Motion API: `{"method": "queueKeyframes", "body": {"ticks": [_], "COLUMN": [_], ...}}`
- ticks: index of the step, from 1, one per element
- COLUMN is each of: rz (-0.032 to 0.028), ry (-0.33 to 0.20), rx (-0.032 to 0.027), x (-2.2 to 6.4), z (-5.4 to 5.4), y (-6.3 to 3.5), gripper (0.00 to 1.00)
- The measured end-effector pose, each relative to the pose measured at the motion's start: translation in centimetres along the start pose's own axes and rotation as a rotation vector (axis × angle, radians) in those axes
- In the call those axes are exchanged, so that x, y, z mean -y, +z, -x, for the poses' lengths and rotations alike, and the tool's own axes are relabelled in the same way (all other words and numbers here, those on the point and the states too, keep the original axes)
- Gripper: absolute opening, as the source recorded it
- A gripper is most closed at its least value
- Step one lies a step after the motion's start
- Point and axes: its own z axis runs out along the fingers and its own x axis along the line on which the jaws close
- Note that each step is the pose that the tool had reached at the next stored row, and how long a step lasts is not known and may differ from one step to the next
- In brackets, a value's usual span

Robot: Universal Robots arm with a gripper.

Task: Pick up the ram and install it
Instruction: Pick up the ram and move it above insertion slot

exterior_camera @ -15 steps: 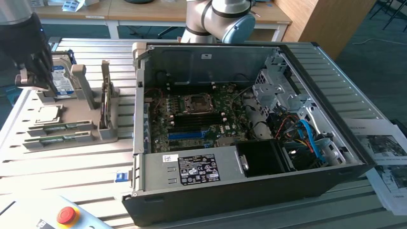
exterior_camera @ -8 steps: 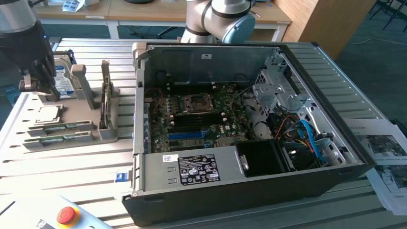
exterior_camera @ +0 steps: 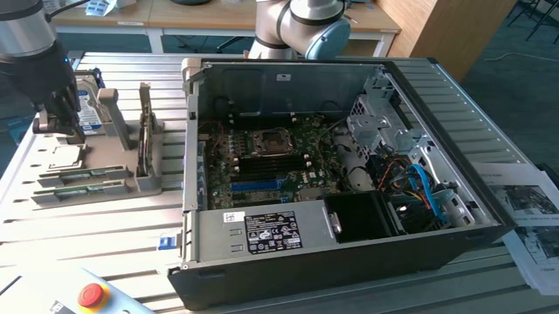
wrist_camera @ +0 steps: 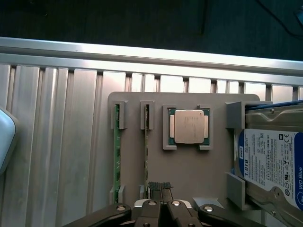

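Two thin green ram sticks stand on edge in slots of the grey holder tray (wrist_camera: 189,170). One ram stick (wrist_camera: 147,142) (exterior_camera: 85,174) lies next to the square silver processor (wrist_camera: 188,126) (exterior_camera: 67,157). The other stick (wrist_camera: 117,146) (exterior_camera: 83,191) is one slot further out. My gripper (wrist_camera: 160,186) (exterior_camera: 72,136) hovers above the tray, shut with nothing between its fingers. Its tips are just beside the end of the stick nearer the processor. The open computer case (exterior_camera: 349,261) holds the motherboard (exterior_camera: 271,163).
A blue-labelled hard drive (wrist_camera: 267,161) (exterior_camera: 88,108) and an upright card (exterior_camera: 145,134) also sit in the tray. The arm's base (exterior_camera: 302,26) stands behind the case. A red stop button (exterior_camera: 91,294) is at the front of the exterior view's left, papers (exterior_camera: 533,216) at its right.
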Motion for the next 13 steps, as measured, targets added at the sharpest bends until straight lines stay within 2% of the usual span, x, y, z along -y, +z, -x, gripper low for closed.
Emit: {"method": "queueKeyframes", "body": {"ticks": [13], "rz": [0.0], "ry": [0.0], "rx": [0.0], "x": [0.0], "z": [0.0], "y": [0.01], "gripper": [0.1]}}
